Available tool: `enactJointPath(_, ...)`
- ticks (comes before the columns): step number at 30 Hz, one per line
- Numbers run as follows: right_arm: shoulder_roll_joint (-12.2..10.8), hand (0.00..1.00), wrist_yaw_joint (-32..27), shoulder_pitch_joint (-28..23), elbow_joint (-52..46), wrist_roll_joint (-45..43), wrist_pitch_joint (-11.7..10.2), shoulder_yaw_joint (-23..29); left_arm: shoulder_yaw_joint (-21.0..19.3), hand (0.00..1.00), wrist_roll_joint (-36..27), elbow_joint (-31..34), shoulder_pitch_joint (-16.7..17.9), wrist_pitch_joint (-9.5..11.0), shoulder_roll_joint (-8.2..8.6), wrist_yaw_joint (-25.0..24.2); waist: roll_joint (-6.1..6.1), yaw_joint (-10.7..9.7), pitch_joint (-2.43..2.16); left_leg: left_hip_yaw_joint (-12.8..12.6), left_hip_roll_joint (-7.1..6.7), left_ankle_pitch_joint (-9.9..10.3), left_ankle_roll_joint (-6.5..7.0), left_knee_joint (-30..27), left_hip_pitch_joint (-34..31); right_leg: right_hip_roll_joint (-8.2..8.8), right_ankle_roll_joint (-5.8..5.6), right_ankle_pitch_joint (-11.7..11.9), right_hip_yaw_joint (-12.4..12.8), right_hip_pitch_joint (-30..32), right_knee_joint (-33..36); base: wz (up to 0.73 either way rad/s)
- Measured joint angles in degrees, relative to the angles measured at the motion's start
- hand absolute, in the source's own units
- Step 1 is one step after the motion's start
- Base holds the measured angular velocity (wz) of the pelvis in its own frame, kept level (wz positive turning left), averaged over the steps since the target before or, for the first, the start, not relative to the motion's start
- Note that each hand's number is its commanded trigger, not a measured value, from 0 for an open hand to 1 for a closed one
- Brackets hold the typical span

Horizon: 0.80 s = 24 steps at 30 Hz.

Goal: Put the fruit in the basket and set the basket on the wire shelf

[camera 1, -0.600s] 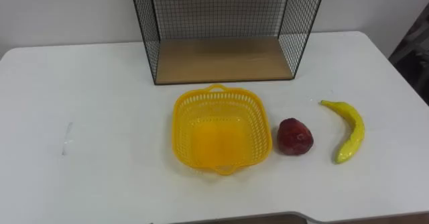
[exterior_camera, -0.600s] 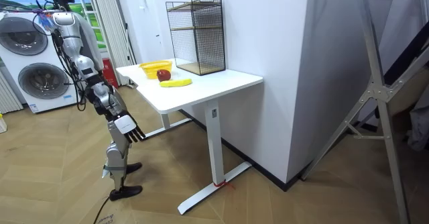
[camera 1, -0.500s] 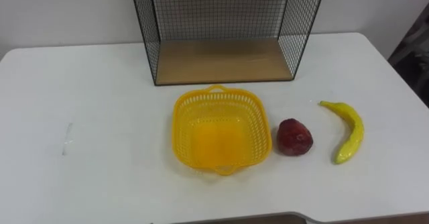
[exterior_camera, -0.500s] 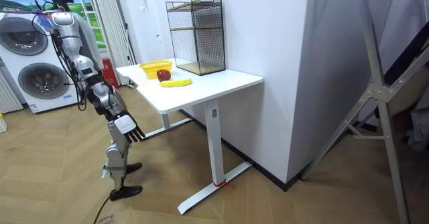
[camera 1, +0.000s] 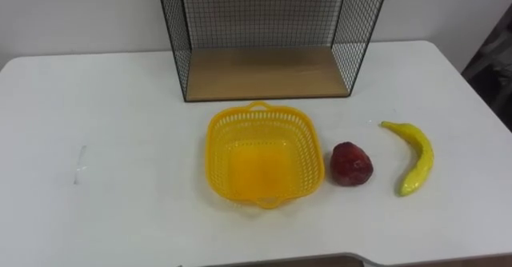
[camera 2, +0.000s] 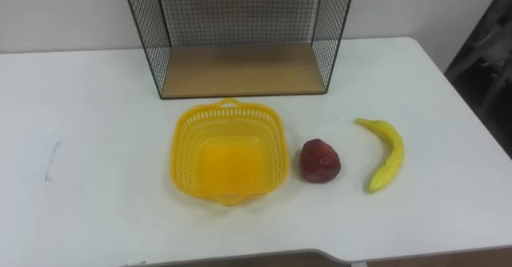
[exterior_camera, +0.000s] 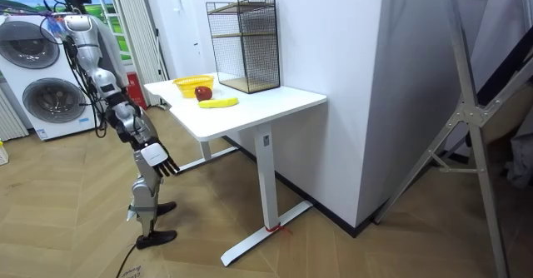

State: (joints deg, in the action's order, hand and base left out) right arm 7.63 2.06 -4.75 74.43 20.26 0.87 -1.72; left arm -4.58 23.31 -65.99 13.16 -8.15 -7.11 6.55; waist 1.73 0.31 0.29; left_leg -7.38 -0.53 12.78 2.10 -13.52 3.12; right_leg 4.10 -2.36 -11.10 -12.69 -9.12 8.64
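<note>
An empty yellow plastic basket (camera 1: 260, 167) sits on the white table (camera 1: 120, 139), just in front of the black wire shelf (camera 1: 268, 71) with its wooden floor. Right of the basket lies a dark red fruit (camera 1: 352, 163), and further right a yellow banana (camera 1: 418, 155). In the room view I stand at the table's long side, facing the basket (exterior_camera: 190, 83), the red fruit (exterior_camera: 202, 92) and the banana (exterior_camera: 218, 102). My right hand (exterior_camera: 160, 161) hangs low beside my leg, below the tabletop, fingers straight and holding nothing.
The wire shelf (exterior_camera: 244, 41) stands against the wall at the table's back and has an upper level too. Washing machines (exterior_camera: 42, 78) stand behind me. A metal frame (exterior_camera: 466, 120) leans at the room view's right.
</note>
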Motion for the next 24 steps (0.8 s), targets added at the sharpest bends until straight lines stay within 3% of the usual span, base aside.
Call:
enactJointPath(6,-0.62,0.0,-2.35,-2.61,1.86,15.69,0.83,7.42,-4.36,0.0,-0.06,0.01,0.26,0.39,0.41,2.14,0.14,-0.51,0.1,-0.44,0.05,0.0,-0.03,0.68,1.2,-0.09,-0.01,0.0,1.08,-0.99,-0.09,-0.03)
enactJointPath(12,-0.48,0.0,-8.54,-4.55,0.78,42.45,1.19,22.45,-8.96,0.0,-0.13,-0.34,1.86,2.12,1.32,5.8,-0.61,-4.17,-0.13,-0.96,0.08,0.01,-0.03,0.67,1.58,-0.14,0.0,0.0,1.7,-1.03,0.14,-0.04)
enactJointPath(15,-0.5,0.0,-14.05,-4.1,-2.95,49.5,0.77,30.71,-10.4,0.0,-0.13,-0.43,2.19,3.51,1.28,7.0,-0.73,-5.28,-0.24,-1.81,0.16,0.0,-0.01,0.65,1.41,-0.2,0.01,-0.01,2.75,-0.49,0.19,-0.15)
enactJointPath(20,-0.09,0.0,-24.7,-3.72,-15.0,54.2,-1.93,40.97,-12.55,0.0,-1.46,0.69,2.71,4.09,0.83,8.2,-0.15,-7.33,-0.58,-1.95,-0.16,-0.11,0.18,0.77,1.13,0.0,-0.15,-0.14,3.1,0.02,0.22,-0.02)
enactJointPath(24,0.03,0.0,-36.85,-3.54,-29.19,48.51,-4.73,44.24,-13.07,0.0,-1.31,1.98,3.29,4.61,0.16,8.35,0.67,-8.2,-0.73,-1.66,-0.24,-0.12,0.19,0.89,0.75,0.02,-0.22,-0.19,2.97,0.26,0.14,0.0)
